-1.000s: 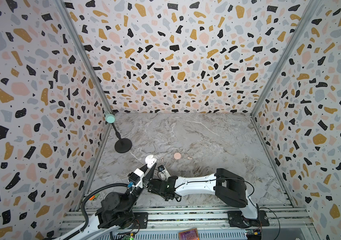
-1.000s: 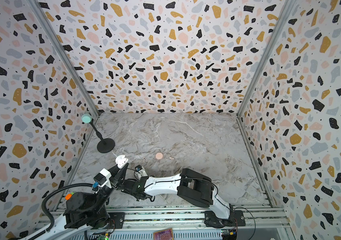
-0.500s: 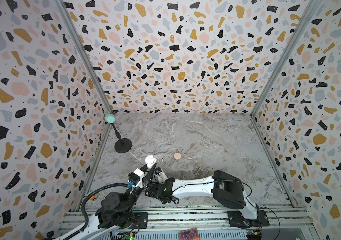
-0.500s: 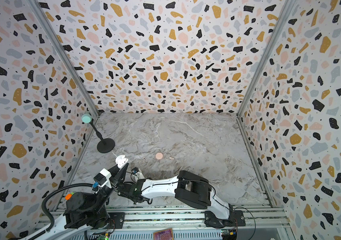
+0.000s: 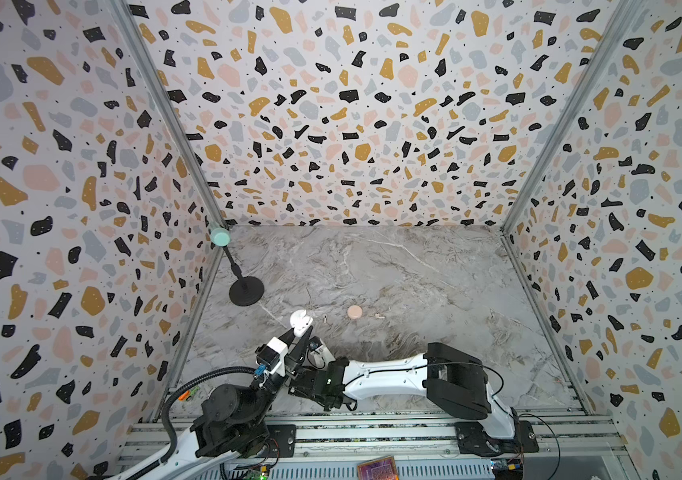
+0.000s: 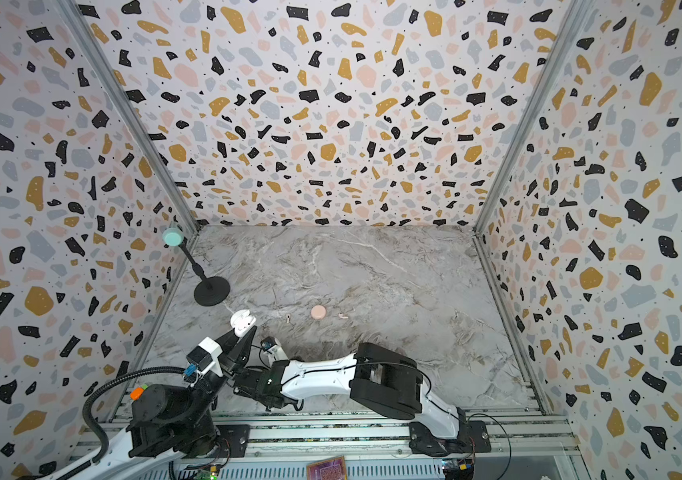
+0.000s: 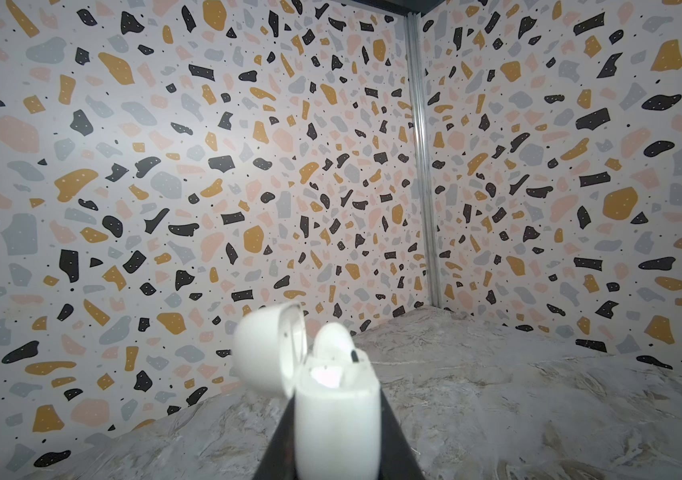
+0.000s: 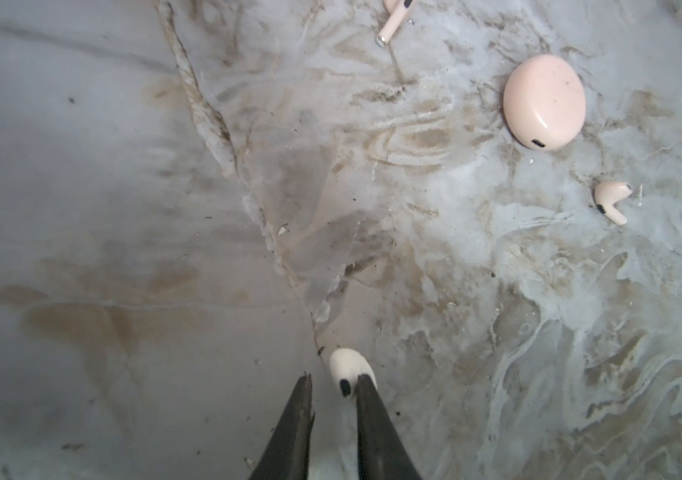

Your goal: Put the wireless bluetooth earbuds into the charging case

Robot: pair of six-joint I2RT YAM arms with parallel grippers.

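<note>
One white earbud (image 7: 333, 340) sits in the case (image 7: 337, 419) pinched by left fingers (image 7: 277, 453), slightly parted right fingers (image 8: 289, 428) reach the second white earbud (image 8: 347, 365), pink earbuds (image 8: 611, 199) lie loose

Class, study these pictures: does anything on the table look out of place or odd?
Yes. Two pink earbuds lie loose on the table, one on either side of the closed pink case, not inside it. A white earbud also lies loose at the right gripper, outside the open white case.

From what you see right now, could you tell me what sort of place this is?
Probably a robot test booth: terrazzo-patterned walls enclose a marble-look tabletop; the left arm and right arm stand on an aluminium rail.
</note>
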